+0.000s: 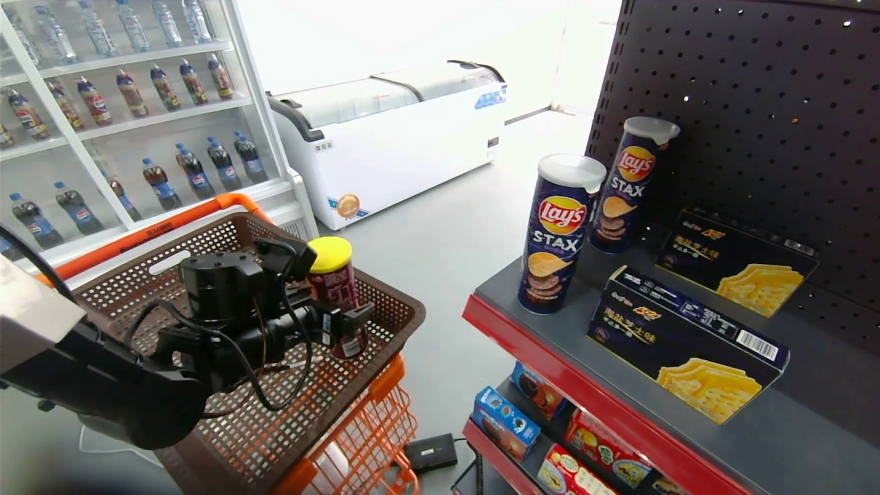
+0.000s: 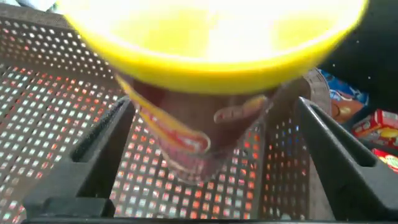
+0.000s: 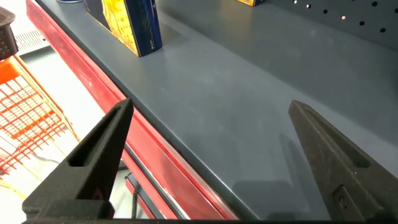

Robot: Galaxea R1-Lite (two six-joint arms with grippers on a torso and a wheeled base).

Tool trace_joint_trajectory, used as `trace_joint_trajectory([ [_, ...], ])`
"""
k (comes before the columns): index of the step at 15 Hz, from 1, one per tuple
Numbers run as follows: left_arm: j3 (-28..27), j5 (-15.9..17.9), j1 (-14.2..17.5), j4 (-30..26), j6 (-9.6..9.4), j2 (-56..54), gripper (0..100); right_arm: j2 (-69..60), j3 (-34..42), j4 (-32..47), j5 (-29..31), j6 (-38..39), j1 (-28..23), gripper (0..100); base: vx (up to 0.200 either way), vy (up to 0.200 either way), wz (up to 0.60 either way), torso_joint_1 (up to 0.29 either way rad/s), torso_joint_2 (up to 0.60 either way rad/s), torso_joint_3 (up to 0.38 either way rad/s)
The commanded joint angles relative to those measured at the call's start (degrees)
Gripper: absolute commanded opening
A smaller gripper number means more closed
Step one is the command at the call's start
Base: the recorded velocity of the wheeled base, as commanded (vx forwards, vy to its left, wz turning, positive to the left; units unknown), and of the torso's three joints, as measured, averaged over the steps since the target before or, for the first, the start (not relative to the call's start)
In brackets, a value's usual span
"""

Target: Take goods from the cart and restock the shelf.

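A red can with a yellow lid stands upright in the brown cart basket. My left gripper reaches into the basket and is open, one finger on each side of the can, with gaps showing beside its body. Its left finger and right finger are spread wide. My right gripper is open over the grey shelf top and holds nothing. On that shelf stand two blue chip cans, with flat dark cracker boxes beside them.
A drinks cooler stands behind the cart, with a white chest freezer to its right. Snack boxes fill the lower shelf. A black device lies on the floor between cart and shelf. A pegboard backs the shelf.
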State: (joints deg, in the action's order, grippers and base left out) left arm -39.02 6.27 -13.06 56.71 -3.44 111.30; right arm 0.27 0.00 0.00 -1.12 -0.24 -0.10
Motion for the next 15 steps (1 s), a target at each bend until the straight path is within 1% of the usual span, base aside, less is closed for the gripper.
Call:
trace_joint_trajectory([
  [1, -1.76, -0.03, -0.57, 1.39, 0.01, 3.57, 100, 0.08, 0.0, 0.0, -0.02, -0.02, 0.01, 100, 0.0, 0.0, 0.0, 0.0, 0.0, 0.0],
  [3, -3.34, 0.06, -0.65, 2.0, 0.01, 4.72, 100, 0.08, 0.0, 0.0, -0.02, -0.02, 0.01, 100, 0.0, 0.0, 0.0, 0.0, 0.0, 0.0],
  [7, -3.69, -0.03, -0.65, 2.53, 0.01, 6.3, 100, 0.08, 0.0, 0.0, -0.02, -0.02, 0.01, 100, 0.0, 0.0, 0.0, 0.0, 0.0, 0.0],
  [9, -3.87, -0.2, -0.65, 4.02, 0.01, 7.18, 100, 0.08, 0.0, 0.0, -0.02, -0.02, 0.01, 100, 0.0, 0.0, 0.0, 0.0, 0.0, 0.0],
  [11, -4.31, -1.26, -0.74, 6.75, 0.01, 9.11, 100, 0.08, 0.0, 0.0, -0.02, -0.02, 0.1, 100, 0.0, 0.0, 0.0, 0.0, 0.0, 0.0],
  [12, -4.84, -1.34, -0.83, 6.83, -0.08, 9.29, 0, 0.08, 0.0, 0.0, -0.02, -0.02, 0.01, 100, 0.0, 0.0, 0.0, 0.0, 0.0, 0.0],
  [13, -5.1, -1.61, -0.83, 6.83, -0.08, 9.29, 0, 0.08, 0.0, 0.0, -0.02, -0.02, 0.01, 100, 0.0, 0.0, 0.0, 0.0, 0.0, 0.0],
  [14, -5.63, -3.1, -1.18, 6.83, -0.17, 9.2, 0, 0.08, 0.0, 0.0, -0.02, -0.02, 0.01, 100, 0.0, 0.0, 0.0, 0.0, 0.0, 0.0],
  [15, -5.63, -4.95, -1.97, 6.83, -0.69, 9.11, 0, 0.08, 0.0, 0.0, -0.02, -0.02, 0.01, 100, 0.0, 0.0, 0.0, 0.0, 0.0, 0.0],
])
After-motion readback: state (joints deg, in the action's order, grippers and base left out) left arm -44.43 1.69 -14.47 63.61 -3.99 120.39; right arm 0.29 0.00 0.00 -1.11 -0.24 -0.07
